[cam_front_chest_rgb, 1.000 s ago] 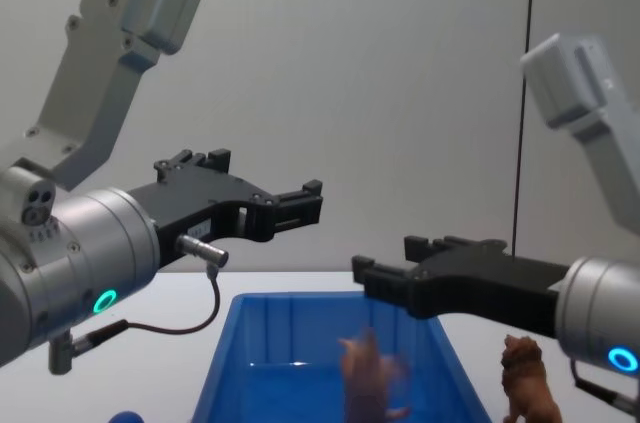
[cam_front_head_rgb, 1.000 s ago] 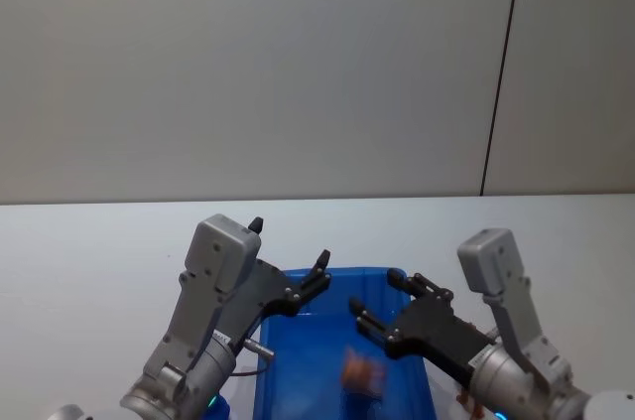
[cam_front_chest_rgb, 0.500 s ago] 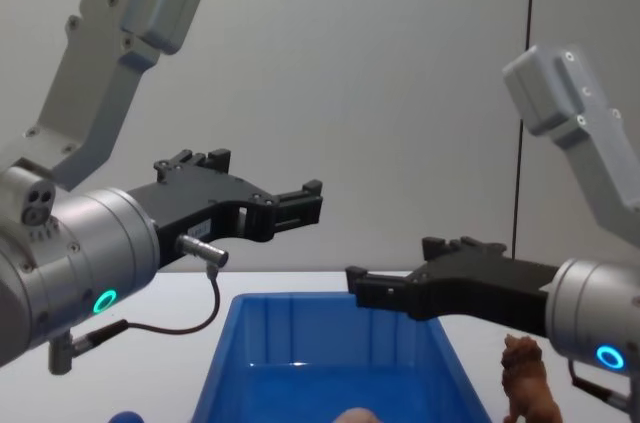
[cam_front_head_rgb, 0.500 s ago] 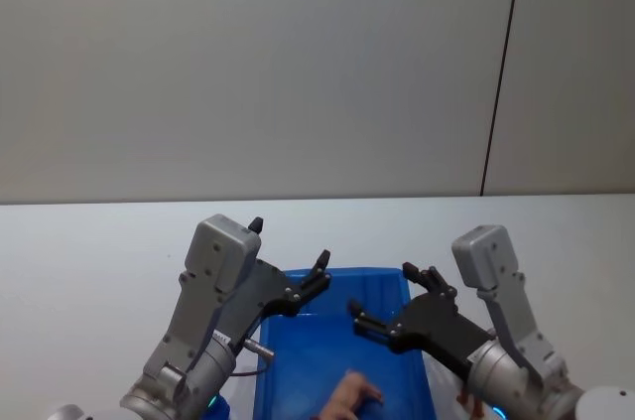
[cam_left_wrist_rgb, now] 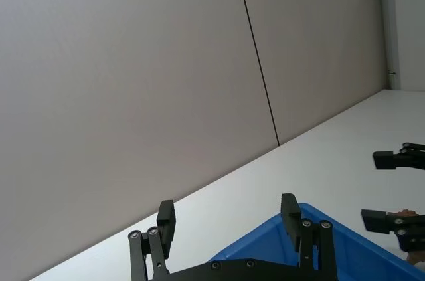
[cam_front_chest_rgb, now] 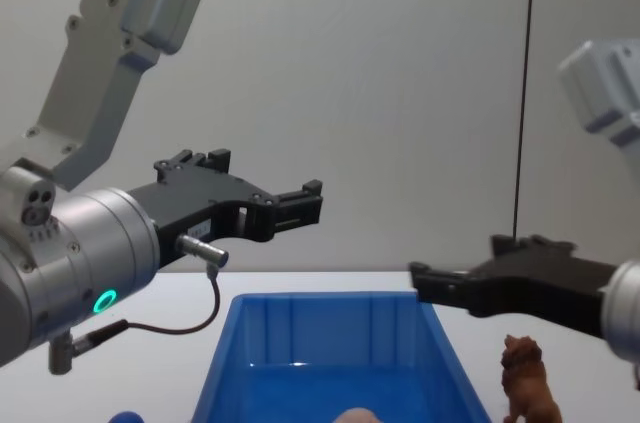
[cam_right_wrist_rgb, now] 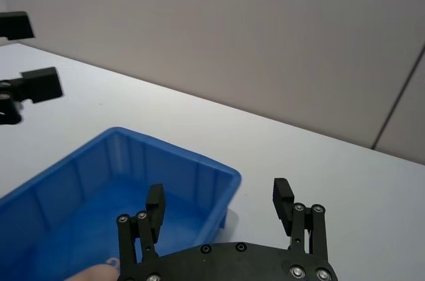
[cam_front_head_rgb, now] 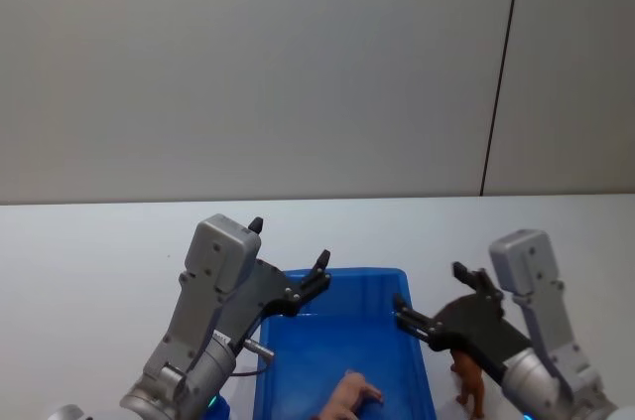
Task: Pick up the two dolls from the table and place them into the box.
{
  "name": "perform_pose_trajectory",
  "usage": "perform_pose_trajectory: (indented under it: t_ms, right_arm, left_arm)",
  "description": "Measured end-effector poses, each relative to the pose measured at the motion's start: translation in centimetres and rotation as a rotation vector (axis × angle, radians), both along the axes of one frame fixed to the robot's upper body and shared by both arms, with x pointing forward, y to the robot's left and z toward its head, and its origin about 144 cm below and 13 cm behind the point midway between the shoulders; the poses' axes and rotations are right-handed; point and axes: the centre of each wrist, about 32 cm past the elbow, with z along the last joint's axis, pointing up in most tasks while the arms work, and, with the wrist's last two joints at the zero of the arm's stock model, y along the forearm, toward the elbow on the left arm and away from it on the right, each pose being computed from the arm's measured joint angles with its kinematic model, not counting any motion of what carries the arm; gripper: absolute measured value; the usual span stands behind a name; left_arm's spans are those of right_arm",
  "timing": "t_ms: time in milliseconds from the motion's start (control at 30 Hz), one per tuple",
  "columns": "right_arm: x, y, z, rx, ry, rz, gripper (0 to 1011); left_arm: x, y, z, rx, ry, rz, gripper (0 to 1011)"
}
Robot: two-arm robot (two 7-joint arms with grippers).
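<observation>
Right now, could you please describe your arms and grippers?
Matt black left gripper and right gripper, two flat screwed fingers each. Both arms: light grey boxy links, silver wrists. The left wrist carries a glowing teal ring and a thin black cable.

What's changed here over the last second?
The open right gripper swung from above the bright blue plastic bin to the robot's right, toward the brown maned lion figurine standing beside it. The pale pink pig figurine, a falling blur a second ago, now lies in the bin. The open left gripper, bin and lion stayed put.
</observation>
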Motion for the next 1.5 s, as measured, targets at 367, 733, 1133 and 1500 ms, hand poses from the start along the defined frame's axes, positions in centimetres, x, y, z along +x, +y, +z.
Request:
perform_pose_trajectory:
  t_ms: [367, 733, 1133, 1500]
  right_arm:
    - [-1.8, -1.3, -0.4, -0.034, 0.051, -0.114, 1001]
    - [-3.0, -1.6, -1.2, -0.053, 0.113, -0.146, 1001]
    - [-3.5, -1.5, -2.3, -0.061, 0.177, -0.143, 1001]
    - [-3.6, -1.2, -3.5, -0.06, 0.226, -0.141, 949]
  left_arm:
    - [0.0, 0.0, 0.0, 0.0, 0.0, 0.0, 1001]
    - [0.0, 0.0, 0.0, 0.0, 0.0, 0.0, 1001]
    - [0.0, 0.0, 0.0, 0.0, 0.0, 0.0, 1001]
    - [0.0, 0.0, 0.0, 0.0, 0.0, 0.0, 1001]
